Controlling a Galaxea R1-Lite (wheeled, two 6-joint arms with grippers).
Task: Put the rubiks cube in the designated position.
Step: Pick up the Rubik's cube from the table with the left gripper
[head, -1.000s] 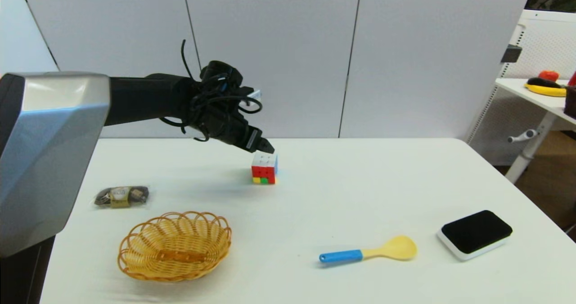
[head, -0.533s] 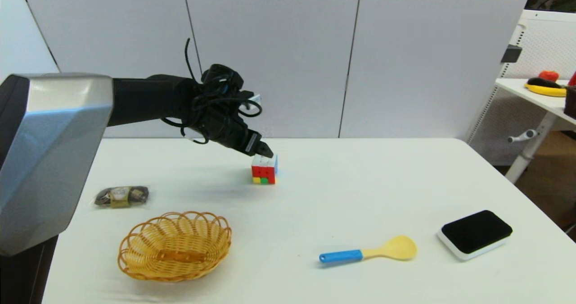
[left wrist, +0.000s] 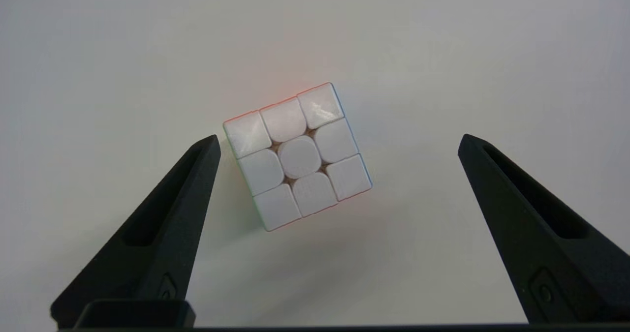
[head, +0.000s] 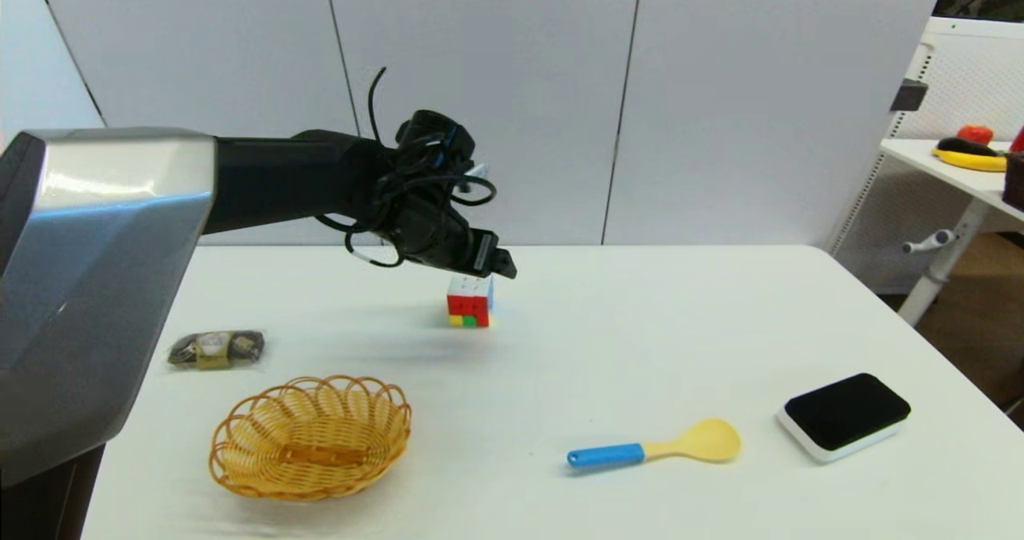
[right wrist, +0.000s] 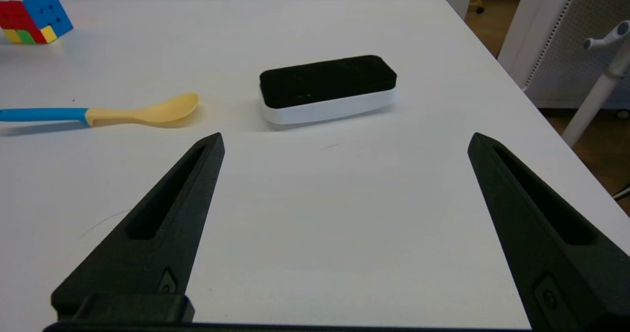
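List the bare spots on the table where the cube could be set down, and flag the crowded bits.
Free: the broad stretch between the rubiks cube and the spoon, and the far right of the table behind the black pad. Crowded: the near left, where basket and small packet sit close. The open left claw hovers over the cube.

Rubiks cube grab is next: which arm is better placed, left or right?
Left. The left gripper hangs directly above the rubiks cube, fingers open and straddling its white top. The right gripper sits open over bare table, with the cube far off beyond the spoon.

Grey panel wall (head: pixel 480 84); white table (head: pixel 640 348)
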